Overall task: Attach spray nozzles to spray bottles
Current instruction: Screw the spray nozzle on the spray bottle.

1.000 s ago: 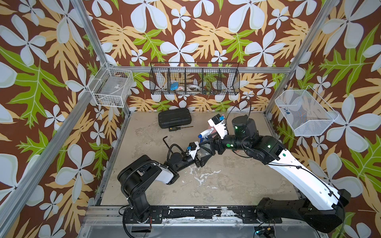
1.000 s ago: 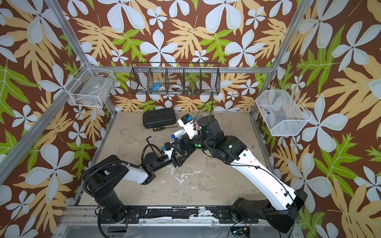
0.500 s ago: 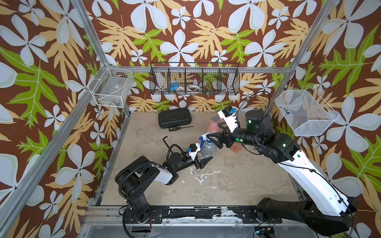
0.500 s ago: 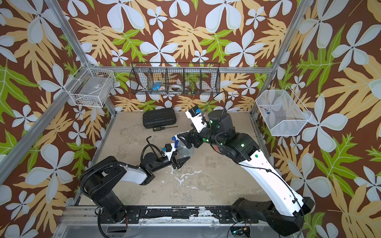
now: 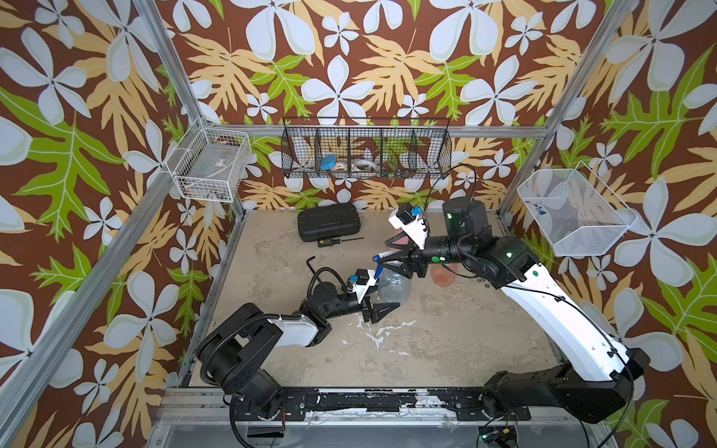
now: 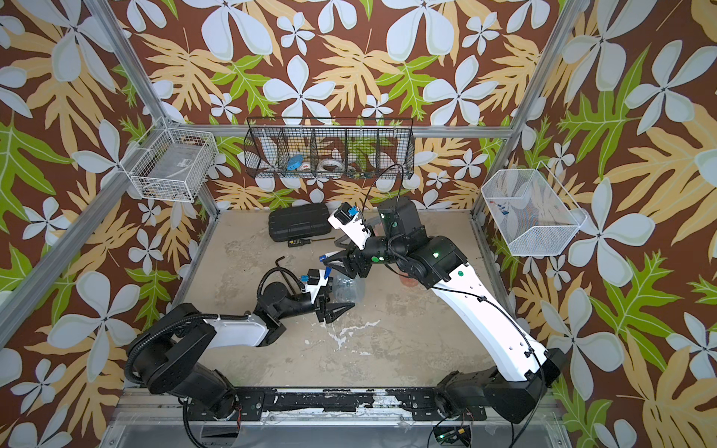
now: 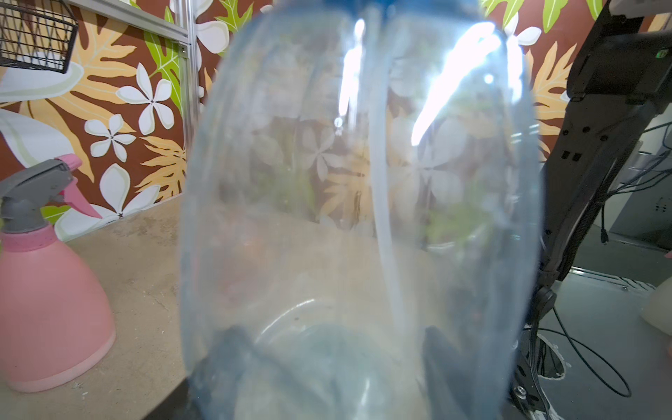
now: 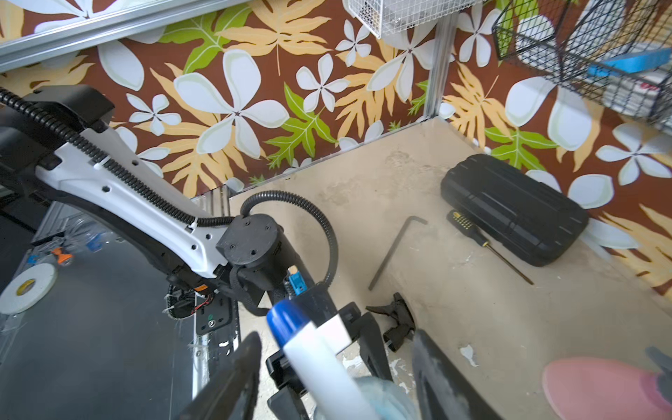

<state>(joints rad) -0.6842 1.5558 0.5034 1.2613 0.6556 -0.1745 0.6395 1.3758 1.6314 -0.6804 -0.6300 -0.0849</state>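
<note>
At table (image 5: 446, 341) centre, the left hand (image 5: 384, 302) is clamped on the base of the clear bluish bottle (image 5: 395, 286), holding it upright. The right hand (image 5: 394, 251) straddles the white and blue nozzle (image 8: 320, 349) on that bottle's neck, fingers (image 8: 232, 376) clear of it on both sides. The pink bottle (image 7: 51, 309) stands nearby with its pink and grey nozzle (image 7: 32, 189) fitted. The black nozzle (image 8: 396, 323) lies on the table.

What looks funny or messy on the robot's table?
The black spray nozzle lies tipped over on the table, not on any bottle, near a loose hex key. There are also white flecks scattered across the middle of the table, like spilled or chipped paint.
</note>
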